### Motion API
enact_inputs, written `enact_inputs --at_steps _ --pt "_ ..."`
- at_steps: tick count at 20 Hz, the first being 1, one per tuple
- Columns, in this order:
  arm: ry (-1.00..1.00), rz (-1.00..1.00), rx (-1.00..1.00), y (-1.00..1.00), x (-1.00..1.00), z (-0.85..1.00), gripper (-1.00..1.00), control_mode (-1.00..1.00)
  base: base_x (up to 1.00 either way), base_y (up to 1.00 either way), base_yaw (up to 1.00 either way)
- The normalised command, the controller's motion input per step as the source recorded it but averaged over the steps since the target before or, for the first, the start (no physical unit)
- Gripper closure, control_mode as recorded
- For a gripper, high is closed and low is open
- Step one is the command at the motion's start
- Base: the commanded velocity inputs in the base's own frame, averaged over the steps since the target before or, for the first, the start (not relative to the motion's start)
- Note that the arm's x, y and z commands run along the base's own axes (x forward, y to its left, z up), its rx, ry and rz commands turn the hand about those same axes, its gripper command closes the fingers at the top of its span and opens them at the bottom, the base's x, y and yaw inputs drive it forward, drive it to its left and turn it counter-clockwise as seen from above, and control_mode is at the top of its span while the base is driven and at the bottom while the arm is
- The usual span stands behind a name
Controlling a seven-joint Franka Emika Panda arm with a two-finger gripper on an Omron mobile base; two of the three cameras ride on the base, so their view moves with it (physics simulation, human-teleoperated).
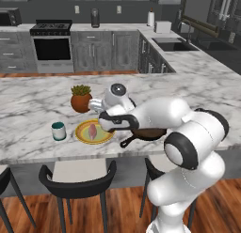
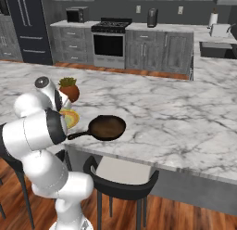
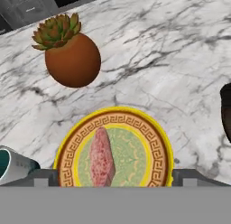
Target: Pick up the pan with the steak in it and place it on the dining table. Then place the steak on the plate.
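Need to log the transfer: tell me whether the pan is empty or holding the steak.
Empty. The pan shows only its bare dark bottom, and the steak lies on the plate beside it.

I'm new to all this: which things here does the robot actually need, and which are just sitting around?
Needed: pan; steak; plate; dining table; gripper.
Sitting around: potted succulent; mug; stools; stove.

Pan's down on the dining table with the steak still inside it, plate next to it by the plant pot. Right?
Not quite. The steak lies on the plate, as the hand view shows; the right base view shows the pan empty. The rest holds: pan on the dining table, plate beside it, near the plant pot.
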Motion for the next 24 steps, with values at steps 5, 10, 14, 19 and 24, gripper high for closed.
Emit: enact_inputs --at_steps 5,10,14,19,24 --pt "-0.13 -0.01 0.06 -0.14 -0.2 0.05 -1.0 -1.0 0.0 0.0 0.0" --pt "-0.44 0.0 0.06 -0.02 -0.75 0.28 -1.0 -1.0 0.0 0.0 0.0" --pt "-0.43 0.0 0.03 0.0 -0.71 0.28 -1.0 -1.0 0.0 0.0 0.0" --pt "-0.42 0.0 0.04 0.0 -0.66 0.42 -1.0 -1.0 0.0 0.0 0.0" --pt "-0.13 0.03 0.08 0.01 -0.55 0.39 -1.0 -1.0 0.0 0.0 0.0"
